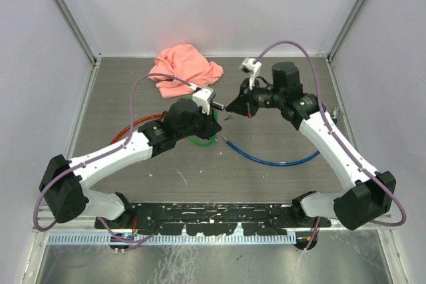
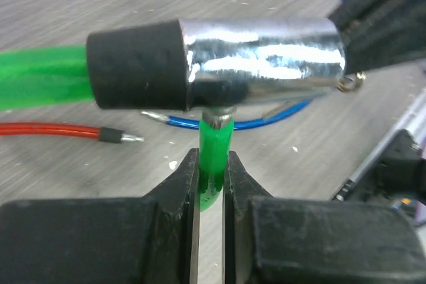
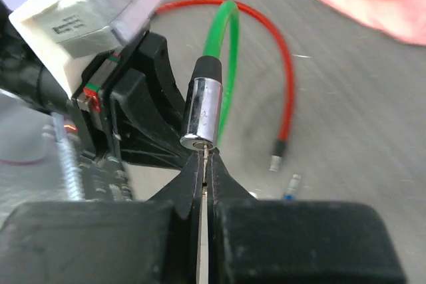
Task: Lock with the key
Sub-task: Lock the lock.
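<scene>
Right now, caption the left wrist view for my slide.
Left gripper clamps the green cable below the silver lock barrel; right gripper holds the key at its end.

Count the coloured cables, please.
3: green cable in the left end effector, red cable left of it, blue cable right of it. More may be hidden.

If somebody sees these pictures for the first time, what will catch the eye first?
Most striking is the shiny silver lock cylinder with a black cap, in the air above the table: the left end effector pinches its green cable stub, and the right end effector holds a thin metal key at its end. A crumpled salmon-pink cloth lies near the far edge.
</scene>
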Motion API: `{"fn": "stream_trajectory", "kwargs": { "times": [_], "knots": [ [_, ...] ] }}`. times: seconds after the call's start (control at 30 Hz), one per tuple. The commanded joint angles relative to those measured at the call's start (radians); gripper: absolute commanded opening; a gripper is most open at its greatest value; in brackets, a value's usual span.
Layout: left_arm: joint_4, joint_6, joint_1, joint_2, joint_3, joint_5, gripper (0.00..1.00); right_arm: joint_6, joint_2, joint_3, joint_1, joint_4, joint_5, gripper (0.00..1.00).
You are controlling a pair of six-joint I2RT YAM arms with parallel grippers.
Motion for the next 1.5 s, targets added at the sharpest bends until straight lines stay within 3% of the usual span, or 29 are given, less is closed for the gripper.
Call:
{"fn": "stream_trajectory", "kwargs": {
  "times": [0.0, 0.03, 0.1, 0.17, 0.3, 0.37, 0.43, 0.47, 0.57, 0.6, 0.7, 0.83, 0.93, 1.07, 1.17, 1.33, 1.47],
  "knots": [
    [0.004, -0.102, 0.064, -0.078, -0.036, 0.074, 0.00, 0.473, -0.049, -0.107, -0.139, 0.308, -0.538, 0.01],
    [-0.008, -0.099, 0.064, -0.079, -0.043, 0.067, 0.00, 0.520, -0.055, -0.129, -0.147, 0.375, -0.551, 0.01],
    [-0.060, -0.076, 0.056, -0.127, -0.041, 0.016, 0.00, 0.418, -0.061, -0.099, -0.135, 0.260, -0.502, 0.01],
    [-0.122, -0.036, 0.025, -0.139, -0.018, -0.118, 0.00, 0.138, -0.050, 0.010, -0.068, -0.018, -0.300, 0.01],
    [-0.164, -0.017, -0.010, -0.135, 0.035, -0.227, 0.00, -0.100, -0.071, 0.050, 0.120, -0.125, 0.084, 0.01],
    [-0.226, 0.007, -0.017, -0.106, 0.078, -0.300, 0.00, -0.100, -0.038, 0.083, 0.119, -0.166, -0.058, 0.01],
    [-0.274, 0.034, -0.017, -0.069, 0.110, -0.360, 0.00, 0.022, 0.009, 0.105, 0.058, -0.150, -0.334, 0.01],
    [-0.286, 0.041, -0.018, -0.055, 0.119, -0.374, 0.00, 0.081, 0.019, 0.105, 0.042, -0.119, -0.385, 0.01],
    [-0.297, 0.047, -0.016, -0.045, 0.125, -0.392, 0.00, -0.036, -0.019, 0.134, 0.086, -0.144, -0.054, 0.01],
    [-0.288, 0.045, -0.009, -0.049, 0.116, -0.379, 0.00, -0.046, -0.026, 0.137, 0.082, -0.145, -0.024, 0.01],
    [-0.236, 0.026, 0.014, -0.069, 0.077, -0.301, 0.00, -0.013, -0.025, 0.109, 0.051, -0.136, -0.238, 0.01],
    [-0.156, 0.030, 0.015, -0.079, 0.043, -0.194, 0.00, -0.040, -0.048, 0.064, 0.023, -0.125, -0.162, 0.01],
    [0.005, -0.015, 0.016, -0.143, -0.035, -0.102, 0.22, 0.089, -0.041, 0.016, -0.035, -0.029, -0.342, 0.01],
    [0.163, -0.066, 0.023, -0.189, -0.105, -0.005, 0.35, 0.177, -0.032, -0.012, -0.086, 0.063, -0.442, 0.01],
    [0.247, -0.094, 0.041, -0.205, -0.155, 0.047, 0.37, 0.259, -0.038, -0.043, -0.101, 0.145, -0.500, 0.01],
    [0.419, -0.168, 0.086, -0.219, -0.236, 0.156, 0.40, 0.244, -0.037, -0.049, -0.108, 0.140, -0.505, 0.01],
    [0.467, -0.166, 0.087, -0.211, -0.240, 0.200, 0.40, 0.238, -0.032, -0.057, -0.112, 0.138, -0.506, 0.01]
  ]
}}
